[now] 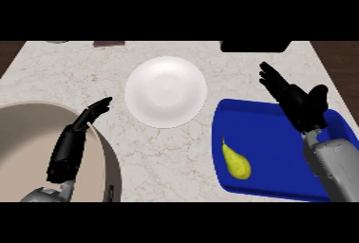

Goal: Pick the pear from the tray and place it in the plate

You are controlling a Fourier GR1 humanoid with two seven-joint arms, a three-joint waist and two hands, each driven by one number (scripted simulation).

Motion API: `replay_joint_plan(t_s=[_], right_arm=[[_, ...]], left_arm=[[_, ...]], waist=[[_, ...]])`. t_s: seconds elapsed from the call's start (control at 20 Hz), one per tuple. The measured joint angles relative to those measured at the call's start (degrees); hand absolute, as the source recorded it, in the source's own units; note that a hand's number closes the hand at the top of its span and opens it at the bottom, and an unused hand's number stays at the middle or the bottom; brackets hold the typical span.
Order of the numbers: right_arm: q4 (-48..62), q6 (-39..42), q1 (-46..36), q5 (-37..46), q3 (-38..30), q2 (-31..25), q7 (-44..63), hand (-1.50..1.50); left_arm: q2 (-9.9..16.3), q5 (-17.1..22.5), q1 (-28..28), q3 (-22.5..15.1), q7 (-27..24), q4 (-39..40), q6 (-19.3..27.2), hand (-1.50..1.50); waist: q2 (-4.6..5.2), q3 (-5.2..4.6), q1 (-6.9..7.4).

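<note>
Marble counter [63, 76]: pear [236, 163] lying in blue tray [280, 147], white plate [166, 91] just left. Right hand [300, 100] above tray, fingers spread, holding nothing. Left hand [73, 137] over large pot, fingers straight.

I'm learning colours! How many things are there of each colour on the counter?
White: 1, the plate
Blue: 1, the tray
Yellow: 1, the pear in the tray
Beige: 1, the large pot
Total: 4, plus some dark things at the far edge
</note>
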Motion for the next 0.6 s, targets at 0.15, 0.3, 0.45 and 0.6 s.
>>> replay_joint_plan(t_s=[0.15,0.3,0.45,0.6], right_arm=[[-4.89,3.65,-0.39,0.35,4.03,2.74,-4.49,1.50],[-11.79,9.85,-2.89,0.40,11.19,7.36,-10.71,1.50],[-16.44,8.01,-7.31,12.83,14.16,2.49,-13.62,1.50],[-19.20,2.17,-1.38,21.82,21.25,4.95,-19.01,-1.50]], left_arm=[[0.28,1.24,-0.95,1.43,0.30,-0.45,-3.40,0.00],[0.85,2.68,-2.66,2.95,-0.04,-0.86,-6.76,0.00],[1.03,4.10,-2.49,4.30,-0.01,-0.06,-8.76,0.00],[1.89,6.57,-4.10,7.03,0.69,-0.20,-10.44,0.00]], waist=[[0.27,0.99,0.59],[0.05,1.54,2.42],[-1.61,1.29,0.93],[-0.63,1.65,0.12]])
